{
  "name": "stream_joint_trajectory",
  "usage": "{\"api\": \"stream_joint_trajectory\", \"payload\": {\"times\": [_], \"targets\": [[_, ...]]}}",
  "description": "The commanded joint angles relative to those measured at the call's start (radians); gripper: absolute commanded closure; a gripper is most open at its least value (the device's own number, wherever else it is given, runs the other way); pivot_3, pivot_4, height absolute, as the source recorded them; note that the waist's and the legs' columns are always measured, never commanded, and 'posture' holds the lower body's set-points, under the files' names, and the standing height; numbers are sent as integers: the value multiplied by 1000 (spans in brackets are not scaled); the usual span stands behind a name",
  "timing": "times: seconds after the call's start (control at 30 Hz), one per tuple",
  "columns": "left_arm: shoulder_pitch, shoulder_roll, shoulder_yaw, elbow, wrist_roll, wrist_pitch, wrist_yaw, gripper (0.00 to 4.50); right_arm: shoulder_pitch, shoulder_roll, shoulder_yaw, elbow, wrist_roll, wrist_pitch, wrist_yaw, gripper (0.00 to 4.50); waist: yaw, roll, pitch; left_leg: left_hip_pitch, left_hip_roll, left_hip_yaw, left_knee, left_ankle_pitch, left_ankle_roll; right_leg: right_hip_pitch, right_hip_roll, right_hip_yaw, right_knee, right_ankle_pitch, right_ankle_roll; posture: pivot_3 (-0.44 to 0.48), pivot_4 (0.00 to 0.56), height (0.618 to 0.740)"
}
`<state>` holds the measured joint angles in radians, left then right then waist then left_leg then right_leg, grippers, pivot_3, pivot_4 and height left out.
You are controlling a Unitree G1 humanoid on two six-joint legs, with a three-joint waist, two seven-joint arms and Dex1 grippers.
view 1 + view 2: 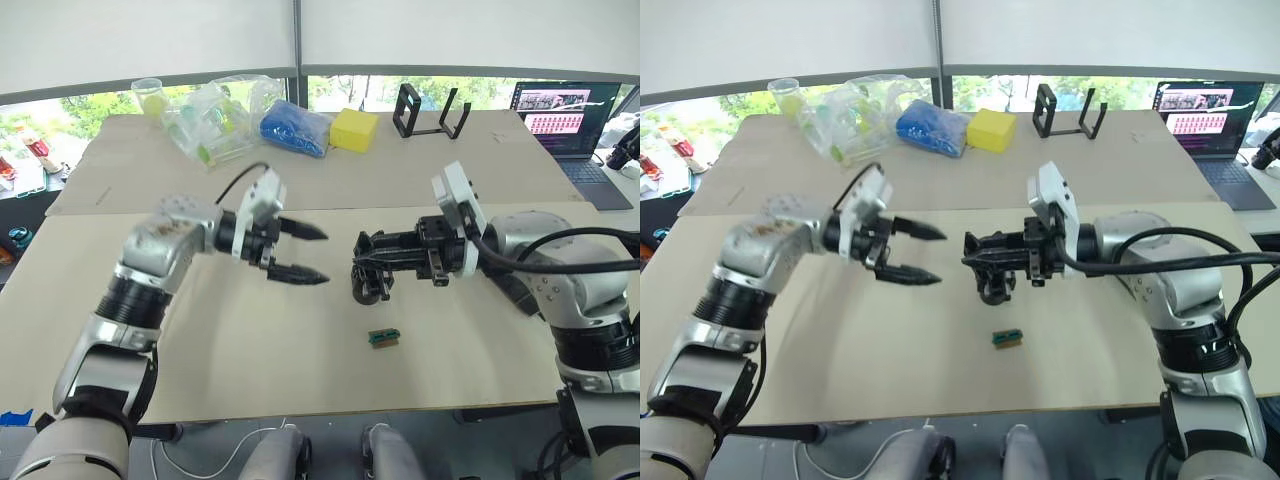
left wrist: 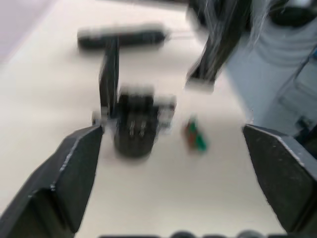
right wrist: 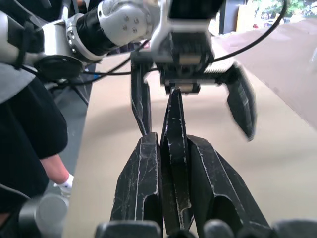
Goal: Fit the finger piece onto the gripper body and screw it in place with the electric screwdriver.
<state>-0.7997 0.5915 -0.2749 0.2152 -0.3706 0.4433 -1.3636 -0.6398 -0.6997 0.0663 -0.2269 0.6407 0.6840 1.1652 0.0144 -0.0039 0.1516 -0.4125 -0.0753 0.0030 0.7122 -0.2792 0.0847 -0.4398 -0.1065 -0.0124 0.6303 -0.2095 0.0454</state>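
The left gripper (image 1: pixel 300 252) hangs spread and empty, facing the right one. Just ahead of its tips, the right gripper (image 3: pixel 173 148) is clenched on the finger piece (image 3: pixel 174 148), a light, stiff, smooth wedge best pinched on its flat flanks. The gripper body (image 1: pixel 368 284) stands on the table, lower than those tips.

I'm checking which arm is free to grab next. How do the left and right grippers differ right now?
The left gripper is open, its fingers spread wide; the right gripper is shut. The left gripper holds nothing; the right gripper clamps the finger piece between its fingers. Shared: both hang above the table, pointing at each other, near the gripper body.
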Motion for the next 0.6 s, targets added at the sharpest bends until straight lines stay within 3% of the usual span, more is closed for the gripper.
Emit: {"api": "stream_joint_trajectory", "payload": {"times": [0.03, 0.3, 0.6], "targets": [[28, -49, -38, 33, 100, -144, 55, 0, 13, -13, -24, -34, -16, -63, 13, 4170, 1, 0, 0, 0, 0, 0, 0, 0, 0, 0, 0, 0, 0, 0, 0, 0, 150, 740], [65, -245, -55, 236, 225, -320, 216, 0, 74, -28, -41, -58, -21, -68, 0, 4170, 2, 0, 0, -1, 0, 0, 0, 0, 0, -1, -1, 0, 0, 0, 0, 0, 150, 740], [39, -368, -37, 381, 256, -393, 263, 0, 120, -33, -49, -52, -41, -104, -9, 4170, 2, 0, 0, -1, 0, 0, 1, 0, 1, -1, -1, 0, -1, 0, 0, 0, 150, 740]]}}
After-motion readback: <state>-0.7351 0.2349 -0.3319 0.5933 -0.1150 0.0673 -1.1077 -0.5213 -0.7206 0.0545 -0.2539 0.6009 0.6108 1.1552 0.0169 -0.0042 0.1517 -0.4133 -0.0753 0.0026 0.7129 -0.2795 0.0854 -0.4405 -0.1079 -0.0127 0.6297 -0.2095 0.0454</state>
